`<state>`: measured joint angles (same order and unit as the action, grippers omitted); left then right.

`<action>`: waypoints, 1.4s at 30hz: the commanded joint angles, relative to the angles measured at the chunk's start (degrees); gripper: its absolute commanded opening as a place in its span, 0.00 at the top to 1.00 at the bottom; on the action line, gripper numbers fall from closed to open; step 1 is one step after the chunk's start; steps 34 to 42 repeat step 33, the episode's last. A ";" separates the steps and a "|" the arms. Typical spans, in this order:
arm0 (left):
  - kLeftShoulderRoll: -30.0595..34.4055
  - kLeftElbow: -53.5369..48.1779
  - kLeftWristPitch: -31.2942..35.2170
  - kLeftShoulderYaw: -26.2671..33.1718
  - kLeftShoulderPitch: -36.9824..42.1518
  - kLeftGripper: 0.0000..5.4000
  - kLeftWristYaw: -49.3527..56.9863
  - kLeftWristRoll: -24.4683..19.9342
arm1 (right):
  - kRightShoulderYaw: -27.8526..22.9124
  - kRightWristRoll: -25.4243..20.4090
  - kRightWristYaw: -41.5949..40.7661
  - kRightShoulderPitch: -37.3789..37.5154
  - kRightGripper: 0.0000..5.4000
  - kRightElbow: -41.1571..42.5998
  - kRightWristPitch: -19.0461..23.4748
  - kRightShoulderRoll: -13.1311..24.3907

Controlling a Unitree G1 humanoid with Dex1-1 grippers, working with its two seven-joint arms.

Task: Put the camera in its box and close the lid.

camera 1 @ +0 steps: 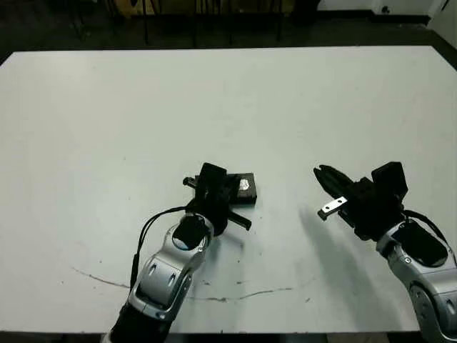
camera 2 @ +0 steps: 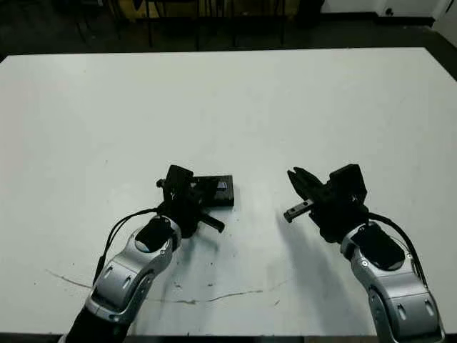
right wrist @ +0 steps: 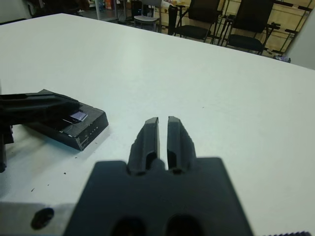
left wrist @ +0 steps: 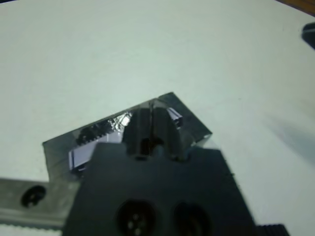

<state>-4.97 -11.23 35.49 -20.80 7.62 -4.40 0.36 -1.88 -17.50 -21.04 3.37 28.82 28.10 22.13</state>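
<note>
The right gripper (right wrist: 163, 135) floats above the white table (camera 1: 300, 107), near the front edge on the right side. Its two black fingers are pressed close together with only a thin slit between them, and they hold nothing. They are chunky and matte, with slanted tips. To the left, the left gripper (left wrist: 152, 120) is down on the lid (left wrist: 98, 135), which sits flat on the closed box (right wrist: 81, 130) near the middle of the table. Its two fingers are also squeezed together, and their tips rest on the lid's shiny top. The lid is a flat black rectangle, and its smooth top shines like a mirror, with bright spots on it. The box under it has dark, sharp-cornered sides. The camera is not showing anywhere. Farther back, the table is plain, smooth and white.
</note>
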 commanded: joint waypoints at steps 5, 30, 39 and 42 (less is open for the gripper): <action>1.37 7.38 7.15 3.53 -2.76 1.00 1.26 0.52 | -1.18 -1.23 -1.14 0.97 1.00 -0.87 0.39 0.11; 9.44 -14.43 -34.35 26.97 -10.56 1.00 -4.45 -8.11 | -0.30 -0.34 5.01 2.40 1.00 2.99 -1.10 -5.94; 8.83 -10.55 -36.37 26.66 -11.92 1.00 -3.36 -7.41 | 0.32 0.28 5.88 2.30 1.00 3.30 -1.18 -6.31; 8.83 -10.55 -36.37 26.66 -11.92 1.00 -3.36 -7.41 | 0.32 0.28 5.88 2.30 1.00 3.30 -1.18 -6.31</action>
